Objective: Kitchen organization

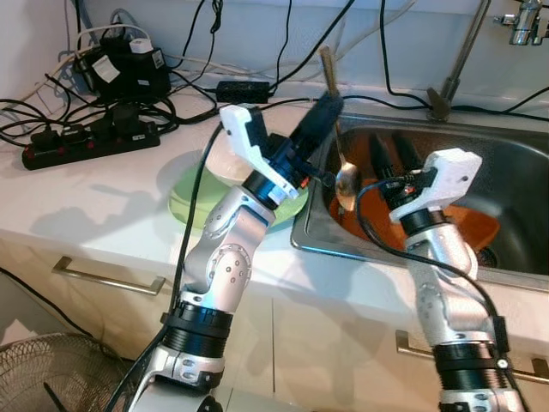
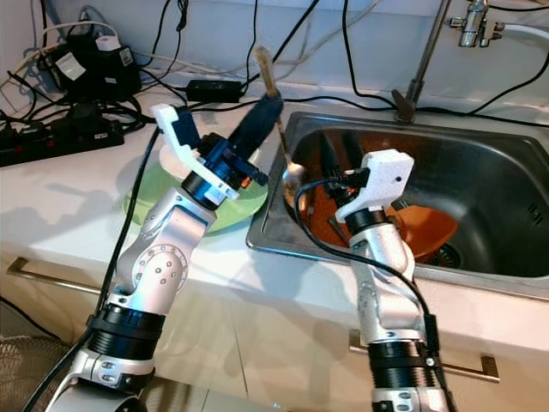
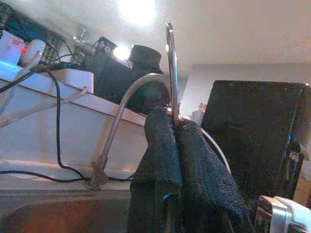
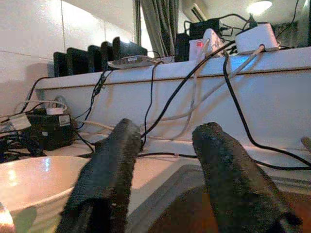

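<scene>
On white counter, steel sink

A black power strip with plugged adapters is seen on the white tabletop amid tangled black cables. A wire fan guard is seen low beside the cabinet drawer handle.
</scene>
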Motion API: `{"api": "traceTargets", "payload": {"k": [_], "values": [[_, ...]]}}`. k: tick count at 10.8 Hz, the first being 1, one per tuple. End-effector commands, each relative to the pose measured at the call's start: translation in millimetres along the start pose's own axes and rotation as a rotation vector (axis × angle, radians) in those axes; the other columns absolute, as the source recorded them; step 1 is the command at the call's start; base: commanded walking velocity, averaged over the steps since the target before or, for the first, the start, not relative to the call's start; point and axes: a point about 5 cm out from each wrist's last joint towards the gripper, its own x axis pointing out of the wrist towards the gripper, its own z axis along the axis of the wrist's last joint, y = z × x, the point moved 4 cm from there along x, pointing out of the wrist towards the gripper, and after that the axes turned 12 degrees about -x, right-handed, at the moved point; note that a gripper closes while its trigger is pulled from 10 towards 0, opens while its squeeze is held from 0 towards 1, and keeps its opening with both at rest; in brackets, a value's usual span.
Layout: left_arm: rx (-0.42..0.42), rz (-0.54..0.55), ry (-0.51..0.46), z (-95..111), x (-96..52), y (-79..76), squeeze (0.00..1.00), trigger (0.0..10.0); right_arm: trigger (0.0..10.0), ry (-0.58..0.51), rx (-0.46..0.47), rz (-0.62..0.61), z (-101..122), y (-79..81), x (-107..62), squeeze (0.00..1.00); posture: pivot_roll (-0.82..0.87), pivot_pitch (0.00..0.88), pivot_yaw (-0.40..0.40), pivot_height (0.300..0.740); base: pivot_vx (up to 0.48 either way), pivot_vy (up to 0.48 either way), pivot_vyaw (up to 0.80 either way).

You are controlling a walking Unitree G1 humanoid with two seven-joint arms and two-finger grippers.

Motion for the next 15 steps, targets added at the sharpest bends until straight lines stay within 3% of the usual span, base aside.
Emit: {"api": "traceTargets", "payload": {"k": [1, 2, 6, 7, 9, 11, 15], "values": [[0.02, -0.019, 0.029, -1, 3.7, -2.9, 0.0, 10.0, 10.0, -0.001, 0.0, -0.026, 3, -9.5, -0.8, 0.96, 0.16, 0.0, 0.057, 0.725, 0.0, 0.0, 0.0], [0.056, -0.013, 0.054, -4, 2.1, -0.6, 0.0, 10.0, 10.0, 0.007, 0.018, 0.0, 4, -10.3, -1.5, 0.0, 0.16, 0.0, 0.054, 0.725, 0.0, 0.0, 0.0], [0.125, 0.003, 0.083, -4, 0.1, 6.5, 0.0, 10.0, 10.0, 0.015, 0.036, 0.14, 13, -13.1, -8.9, 0.0, 0.15, 0.0, 0.057, 0.725, 0.0, 0.0, 0.0], [0.128, 0.004, 0.083, -4, 0.4, 7.0, 0.0, 10.0, 10.0, 0.014, 0.042, 0.177, 14, -9.3, -10.9, 0.0, 0.15, 0.0, 0.056, 0.725, 0.0, 0.0, 0.0], [0.134, 0.001, 0.081, -4, 4.0, 7.3, 0.0, 10.0, 10.0, 0.03, 0.083, 0.331, 14, 15.4, -19.9, 0.0, 0.15, 0.0, 0.056, 0.725, 0.0, 0.0, 0.0], [0.134, 0.001, 0.082, -5, 5.0, 7.5, 0.0, 10.0, 10.0, 0.032, 0.122, 0.408, 15, 31.7, -24.4, 0.0, 0.16, 0.0, 0.053, 0.725, 0.0, 0.0, 0.0], [0.139, 0.007, 0.098, -10, 2.4, 8.7, 0.0, 10.0, 10.0, 0.025, 0.155, 0.426, 18, 37.6, -23.3, 0.0, 0.16, 0.0, 0.048, 0.725, 0.0, 0.0, 0.0]]}}
